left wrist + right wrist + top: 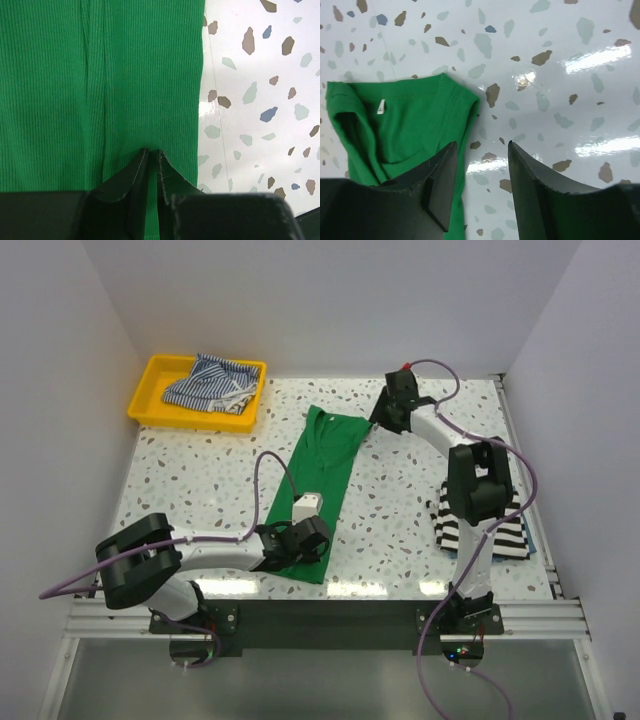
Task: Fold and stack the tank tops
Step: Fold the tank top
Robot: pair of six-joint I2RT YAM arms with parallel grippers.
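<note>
The tank top (322,485) is plain bright green. A second top (212,382) has thin blue-and-white stripes and lies in a yellow tray (148,408). A third top (512,536) has broad black-and-white stripes. The table (190,480) is white, speckled with brown, grey and blue.

Top camera looked down from high at the near side, whole table (400,510) in frame. Left wrist camera faced down, very close over the green top (325,480), at its near end. Right wrist camera faced down at its far end, slightly farther off. All three shared that top.
</note>
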